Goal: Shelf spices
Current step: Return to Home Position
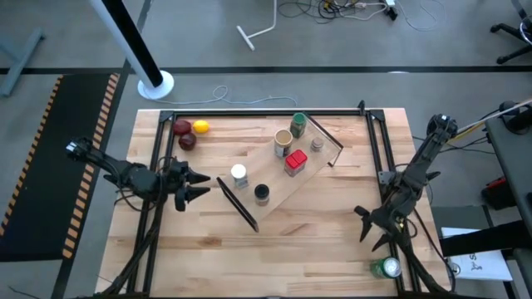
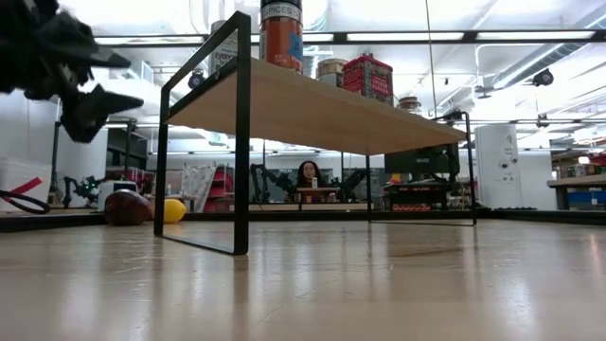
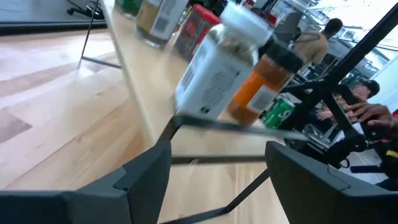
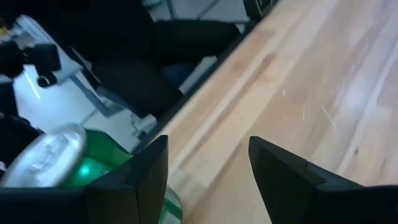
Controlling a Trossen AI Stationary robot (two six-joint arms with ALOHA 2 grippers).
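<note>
The shelf (image 1: 278,187), a light-wood plank on black bar legs, stands slantwise mid-table. On it stand the spices: a white-capped jar (image 1: 239,174), a black-capped jar (image 1: 262,194), a red box (image 1: 295,160), a tan cylinder (image 1: 283,141), a green-lidded jar (image 1: 298,124) and a tiny grey-capped jar (image 1: 318,144). My left gripper (image 1: 199,184) is open just left of the shelf's near end, level, facing the white-capped jar (image 3: 217,68), with nothing between its fingers. My right gripper (image 1: 374,228) is open at the table's right side, holding nothing.
Red and yellow fruit (image 1: 189,133) lie at the far left inside the black table frame (image 1: 249,114). A green-and-white can (image 1: 387,267) stands at the near right corner, close to my right gripper. Bare tabletop lies in front of the shelf.
</note>
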